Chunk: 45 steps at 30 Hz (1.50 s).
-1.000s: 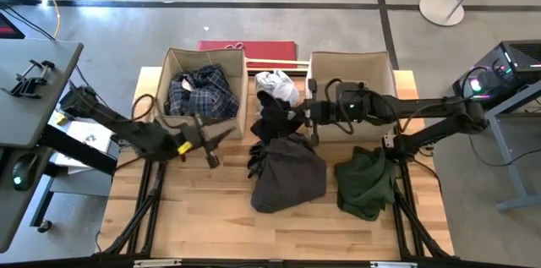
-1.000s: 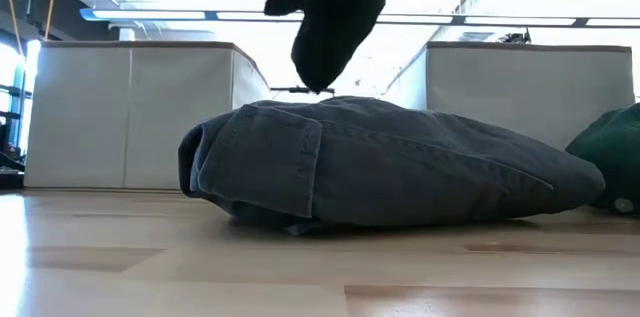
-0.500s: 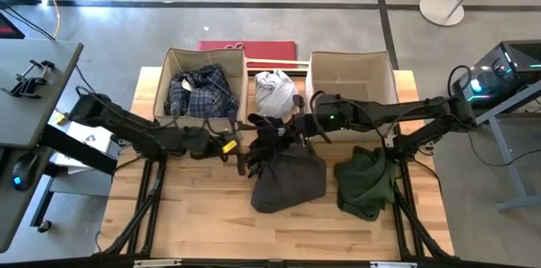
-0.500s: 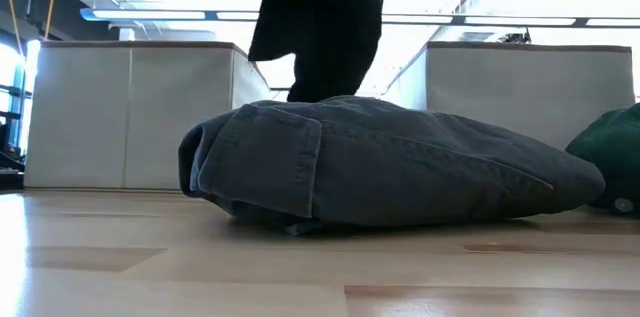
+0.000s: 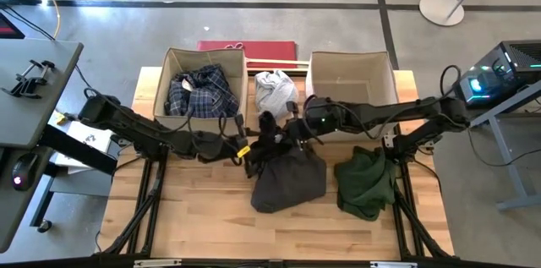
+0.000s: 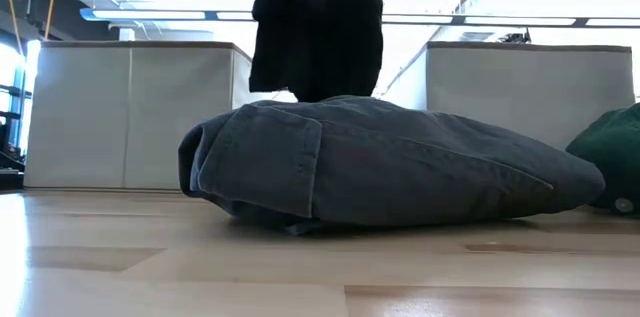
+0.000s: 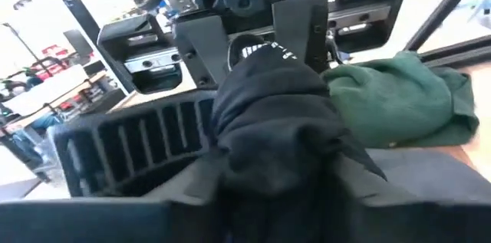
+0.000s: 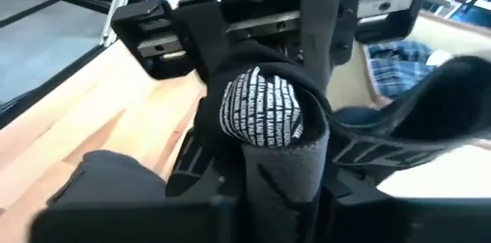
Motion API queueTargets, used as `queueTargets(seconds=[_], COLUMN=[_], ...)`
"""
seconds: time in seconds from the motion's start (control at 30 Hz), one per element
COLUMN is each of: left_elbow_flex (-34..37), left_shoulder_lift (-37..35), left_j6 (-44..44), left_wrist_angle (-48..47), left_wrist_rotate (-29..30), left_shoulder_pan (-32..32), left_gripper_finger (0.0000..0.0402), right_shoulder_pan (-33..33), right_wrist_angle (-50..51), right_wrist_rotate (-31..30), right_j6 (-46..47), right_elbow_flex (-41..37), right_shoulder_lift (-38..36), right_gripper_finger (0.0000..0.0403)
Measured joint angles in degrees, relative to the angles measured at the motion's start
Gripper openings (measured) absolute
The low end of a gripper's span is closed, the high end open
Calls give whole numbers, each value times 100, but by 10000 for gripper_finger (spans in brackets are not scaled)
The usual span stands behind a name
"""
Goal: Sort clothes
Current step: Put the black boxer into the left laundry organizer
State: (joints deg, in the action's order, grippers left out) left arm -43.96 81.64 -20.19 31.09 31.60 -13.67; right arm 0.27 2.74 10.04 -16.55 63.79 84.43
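**Small black garment held between both grippers at the centre of the tabletop**

The small black garment is seen in the middle of the high view, between the left gripper and the right gripper. It is clamped by both grippers, each set of fingers being closed on one side of it. In the low view it is hung from the top centre of the frame, and its lower edge is found just above the dark grey-brown garment, or perhaps touching it; this cannot be told. In the right wrist view a patch of white print is shown on the black cloth.

The left box, in the upper left part of the tabletop, is filled with the blue-white plaid shirt. The right box, in the upper right, is seen with a bare beige floor. Between the two boxes the light grey-white garment is laid on the tabletop.

The dark grey-brown garment is spread as a low crumpled heap below the grippers in the high view. The dark green garment is bunched at the right of it, near but apart.
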Motion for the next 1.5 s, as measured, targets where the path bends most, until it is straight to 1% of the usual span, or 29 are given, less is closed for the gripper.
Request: queueTargets(seconds=[0.1, 0.13, 0.17, 0.2, 0.27, 0.3, 0.37, 0.43, 0.47, 0.5, 0.57, 0.63, 0.73, 0.8, 0.83, 0.9, 0.93, 0.97, 1.0, 1.03, 1.07, 1.1, 1.17, 1.2, 1.23, 1.27, 1.33, 1.4, 1.5], left_elbow_flex=[2, 2, 2, -2, 0, 0, -1, -5, -5, -5, -5, -7, -7, -7, -7, -7, -5, -5, -5, -5, -5, -5, 0, 0, 0, 0, 0, 0, 0], left_shoulder_lift=[-19, -52, -79, -122, -292, -402, -671, -923, -1052, -1173, -1429, -1679, -2018, -2193, -2273, -2418, -2476, -2530, -2583, -2618, -2653, -2670, -2633, -2601, -2564, -2528, -2481, -2488, -2508], left_j6=[2, 5, 7, 1, -207, -462, -1266, -2423, -3056, -3726, -4947, -5634, -5606, -5210, -4909, -3993, -3357, -2640, -1801, -905, 42, 891, 2316, 2845, 3279, 3593, 3784, 3627, 3346], left_wrist_angle=[16, 23, 50, 61, 111, 261, 652, 1204, 1488, 1831, 2399, 2734, 2518, 1955, 1522, 396, -322, -1041, -1814, -2604, -3346, -4009, -4962, -5324, -5637, -5880, -6165, -6239, -6201], left_wrist_rotate=[64, 106, 201, 334, 839, 1148, 1876, 2591, 2838, 3031, 3179, 3259, 3549, 4018, 4333, 4834, 4970, 4975, 4876, 4561, 4014, 3305, 1991, 1523, 1187, 936, 554, 275, 107], left_shoulder_pan=[-10, -42, -85, -134, -283, -366, -562, -731, -785, -808, -739, -540, 16, 487, 729, 1170, 1346, 1484, 1591, 1680, 1776, 1909, 2289, 2498, 2700, 2884, 3204, 3430, 3635], left_gripper_finger=[40, 24, 16, 16, 23, 25, 23, 17, 15, 14, 14, 15, 16, 16, 16, 16, 16, 16, 16, 16, 16, 16, 18, 21, 25, 31, 50, 76, 124], right_shoulder_pan=[7, 11, 13, 19, 27, 27, 27, 61, 81, 114, 194, 282, 397, 472, 511, 577, 605, 633, 657, 672, 678, 692, 713, 728, 744, 765, 781, 783, 777], right_wrist_angle=[78, 152, 253, 377, 670, 780, 956, 1146, 1189, 1235, 1286, 1341, 1449, 1559, 1611, 1606, 1622, 1616, 1600, 1585, 1601, 1614, 1596, 1605, 1637, 1660, 1664, 1648, 1648], right_wrist_rotate=[3, 5, 17, 41, 50, -2, -314, -660, -842, -1009, -1193, -1290, -1305, -1308, -1309, -1310, -1312, -1314, -1316, -1316, -1316, -1321, -1328, -1330, -1331, -1334, -1335, -1334, -1335], right_j6=[319, 419, 459, 458, 475, 509, 621, 665, 663, 660, 669, 710, 728, 789, 842, 904, 907, 909, 924, 952, 1023, 1064, 1159, 1163, 1164, 1164, 1162, 1164, 1164], right_elbow_flex=[1, 20, 72, 122, 219, 266, 291, 288, 286, 288, 286, 286, 275, 275, 260, 181, 137, 95, 60, 21, -10, -33, -85, -97, -98, -98, -98, -98, -98], right_shoulder_lift=[-39, -88, -160, -263, -536, -677, -948, -1183, -1287, -1381, -1490, -1511, -1487, -1469, -1449, -1425, -1424, -1424, -1424, -1424, -1424, -1424, -1425, -1426, -1426, -1424, -1426, -1426, -1426], right_gripper_finger=[125, 145, 165, 184, 216, 228, 243, 247, 248, 248, 247, 245, 245, 245, 245, 245, 245, 245, 245, 245, 245, 245, 245, 245, 245, 245, 245, 245, 245])
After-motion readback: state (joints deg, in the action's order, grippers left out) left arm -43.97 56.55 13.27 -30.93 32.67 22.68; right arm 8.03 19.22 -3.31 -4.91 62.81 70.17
